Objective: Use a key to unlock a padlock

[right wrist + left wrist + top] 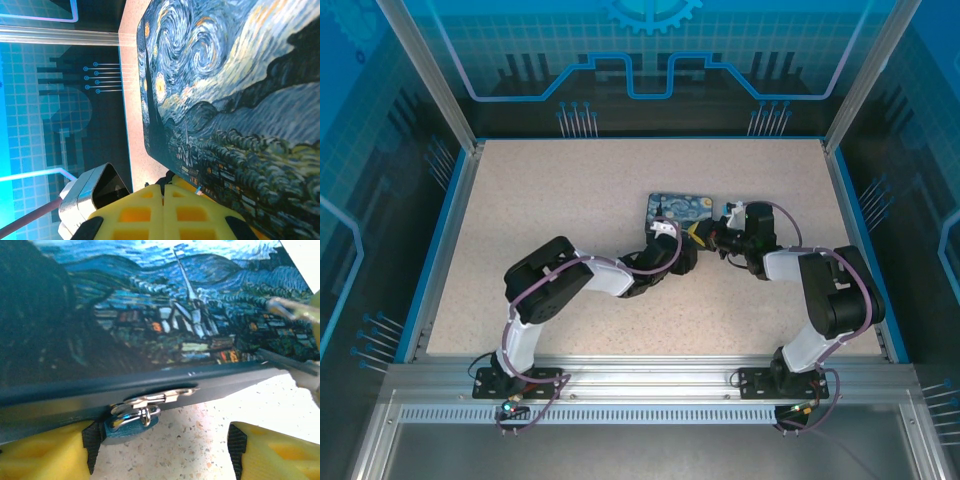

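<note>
Right of worktop centre | dark-blue metal padlock hung from Starry-Night-printed box | left gripper gaped, empty | right gripper was closed, hold unclear

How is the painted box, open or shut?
Shut: the box lid lies flat, and the padlock hangs through its latch.

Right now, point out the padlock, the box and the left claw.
padlock (126, 430): left wrist view, on its blue body under the shackle.
box (165, 315): left wrist view, on the painted lid.
left claw (160, 452): left wrist view, midway between its yellow fingertips.
</note>
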`<state>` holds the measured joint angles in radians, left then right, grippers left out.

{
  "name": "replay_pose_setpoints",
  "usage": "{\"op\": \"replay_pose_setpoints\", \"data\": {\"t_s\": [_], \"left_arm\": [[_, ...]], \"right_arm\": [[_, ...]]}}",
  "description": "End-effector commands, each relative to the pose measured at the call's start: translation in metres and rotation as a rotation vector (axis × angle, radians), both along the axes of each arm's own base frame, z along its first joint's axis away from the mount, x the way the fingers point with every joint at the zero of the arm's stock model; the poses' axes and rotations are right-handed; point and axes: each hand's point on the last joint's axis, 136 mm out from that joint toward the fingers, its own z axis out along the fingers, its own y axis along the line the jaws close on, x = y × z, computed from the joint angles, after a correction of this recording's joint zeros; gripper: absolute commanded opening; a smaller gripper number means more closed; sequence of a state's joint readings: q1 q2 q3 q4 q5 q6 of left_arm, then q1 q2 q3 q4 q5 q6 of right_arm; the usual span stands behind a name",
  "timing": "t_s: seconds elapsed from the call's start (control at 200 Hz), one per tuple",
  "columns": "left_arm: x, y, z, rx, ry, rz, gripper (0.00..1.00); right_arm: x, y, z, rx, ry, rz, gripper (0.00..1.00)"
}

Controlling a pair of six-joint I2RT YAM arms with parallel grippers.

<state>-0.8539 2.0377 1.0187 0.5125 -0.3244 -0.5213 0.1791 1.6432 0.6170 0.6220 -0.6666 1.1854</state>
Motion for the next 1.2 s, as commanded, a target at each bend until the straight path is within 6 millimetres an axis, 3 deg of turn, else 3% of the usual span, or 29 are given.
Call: {"op": "replay_pose_setpoints", "data": {"t_s": [0.0, 0.15, 0.32, 0.655, 0.875, 1.191], "left_arm": [[-0.001, -0.014, 0.0, -0.003, -0.018, -0.073, 0.69], [-0.01, -0.039, 0.023, -0.206, -0.018, -0.162, 0.69], [-0.003, -0.035, 0.038, -0.376, 0.002, -0.125, 0.68], [0.004, -0.03, 0.017, -0.404, 0.069, -0.074, 0.68], [0.003, -0.015, 0.003, -0.298, 0.044, -0.044, 0.67], [-0.003, 0.009, 0.001, -0.283, 0.033, 0.0, 0.67]], "right_arm": [[0.0, -0.004, -0.004, 0.009, 0.0, 0.004, 0.0], [0.0, -0.003, -0.006, 0.008, 0.006, 0.004, 0.0], [0.0, -0.003, -0.006, 0.009, 0.005, 0.006, 0.0], [0.0, -0.003, -0.006, 0.011, 0.005, 0.004, 0.0], [0.005, -0.007, -0.003, 0.015, 0.002, -0.011, 0.0], [0.046, -0.021, 0.042, 0.026, -0.07, -0.051, 0.0]]}}
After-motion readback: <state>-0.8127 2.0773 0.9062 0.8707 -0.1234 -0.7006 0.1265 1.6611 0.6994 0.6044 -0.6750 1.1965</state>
